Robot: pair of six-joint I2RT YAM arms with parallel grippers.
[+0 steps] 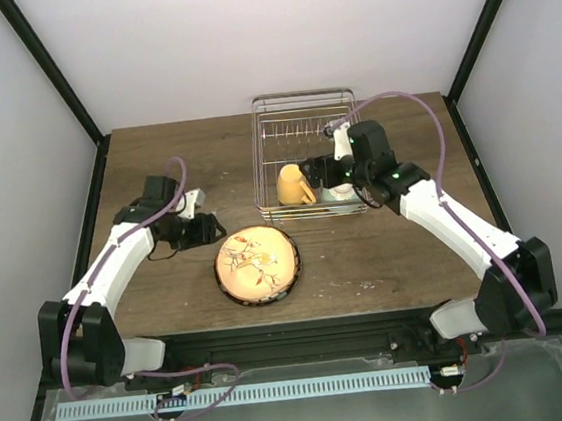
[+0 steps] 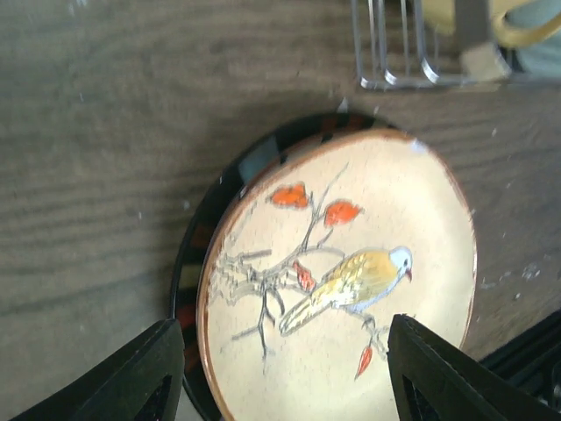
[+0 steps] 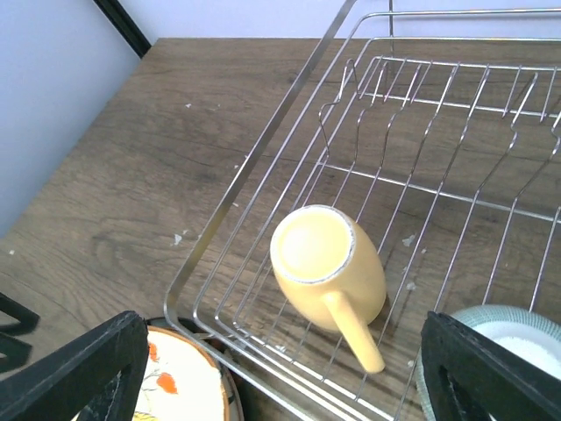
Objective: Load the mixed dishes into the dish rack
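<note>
Your left gripper (image 2: 285,338) is spread wide with nothing between its fingers, and it is moving well above the far-left edge of the plate stack on the table (image 2: 96,132). The orange-cream floral plate (image 2: 351,289) lies flat on a dark-rimmed plate (image 2: 197,254), whose patterned edge shows only as a crescent along the left. The stack is just in front of the dish rack (image 1: 301,96), near it but not in it. The step in hand looks like taking the top plate alone. Bring one finger in at the floral plate's rim, above the dark lip, and let the other come down on the painted face. Pinch close to the edge, because the glaze will likely be slick and a shallow bite could slip. If the lower plate starts to rise with it, stop and reset. Once the plate is clear, turn it upright and aim for the plate-slot prongs (image 1: 303,128) along the far side. The near part of the rack is taken: the yellow mug (image 3: 329,267) lies tilted there with its handle toward the front, and the pale-teal bowl (image 3: 504,338) sits to its right. Your right gripper (image 3: 280,324) hovers over that near part, also spread and empty. Draw it aside first, or the two arms may meet above the rack.
</note>
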